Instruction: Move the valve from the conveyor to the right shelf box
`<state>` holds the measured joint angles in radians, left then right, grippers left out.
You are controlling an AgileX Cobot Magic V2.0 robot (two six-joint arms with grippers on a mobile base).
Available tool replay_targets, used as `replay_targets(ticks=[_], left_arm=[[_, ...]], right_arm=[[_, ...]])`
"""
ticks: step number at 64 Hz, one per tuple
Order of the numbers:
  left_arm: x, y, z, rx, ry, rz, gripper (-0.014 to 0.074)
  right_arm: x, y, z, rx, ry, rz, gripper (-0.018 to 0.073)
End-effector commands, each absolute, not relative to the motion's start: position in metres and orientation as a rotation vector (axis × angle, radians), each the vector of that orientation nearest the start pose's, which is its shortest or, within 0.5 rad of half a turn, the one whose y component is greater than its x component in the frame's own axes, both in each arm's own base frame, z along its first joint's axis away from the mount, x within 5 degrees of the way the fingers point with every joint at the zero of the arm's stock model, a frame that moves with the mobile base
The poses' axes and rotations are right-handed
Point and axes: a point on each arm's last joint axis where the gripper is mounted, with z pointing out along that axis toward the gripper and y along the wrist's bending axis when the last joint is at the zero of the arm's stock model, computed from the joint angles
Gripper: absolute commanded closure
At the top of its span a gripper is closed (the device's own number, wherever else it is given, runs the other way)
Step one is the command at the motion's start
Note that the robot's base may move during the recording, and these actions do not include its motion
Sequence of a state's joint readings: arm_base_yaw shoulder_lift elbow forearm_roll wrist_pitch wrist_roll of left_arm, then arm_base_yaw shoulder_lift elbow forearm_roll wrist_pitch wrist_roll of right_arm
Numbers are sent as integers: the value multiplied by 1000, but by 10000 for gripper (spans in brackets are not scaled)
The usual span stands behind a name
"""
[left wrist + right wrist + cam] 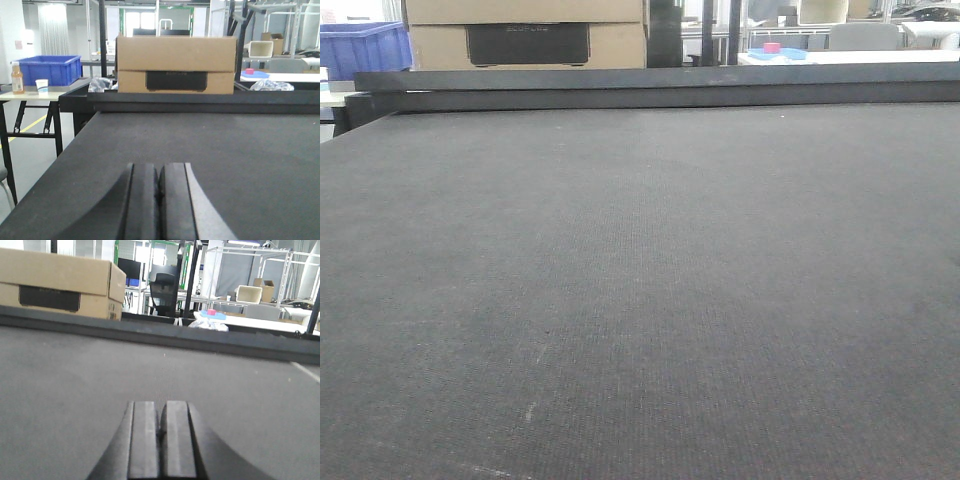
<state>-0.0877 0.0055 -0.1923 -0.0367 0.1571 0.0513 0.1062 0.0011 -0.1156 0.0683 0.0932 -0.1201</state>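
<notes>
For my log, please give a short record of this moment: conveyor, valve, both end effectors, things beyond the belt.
conveyor: dark grey belt, fills the front view
valve: not seen in any view
left end effector: shut, holding nothing, low over belt
right end effector: shut, holding nothing, low over belt
beyond belt: cardboard box, blue crate

We see a cardboard box (176, 64), and left of it a blue bin (49, 69), an orange bottle (17, 78) and a white cup (42, 86) on a table (20, 96).
</notes>
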Motion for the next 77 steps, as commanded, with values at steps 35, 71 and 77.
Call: replay_targets(ticks=[35, 71, 77], left_arm=[[145, -15, 390, 121, 2050, -78, 708], [218, -27, 356, 90, 2350, -174, 708], [217, -27, 352, 94, 2396, -177, 708]], right_arm=[[126, 17, 324, -233, 2268, 63, 727], [238, 30, 354, -288, 2687, 80, 721], [255, 32, 346, -298, 2764, 82, 722]])
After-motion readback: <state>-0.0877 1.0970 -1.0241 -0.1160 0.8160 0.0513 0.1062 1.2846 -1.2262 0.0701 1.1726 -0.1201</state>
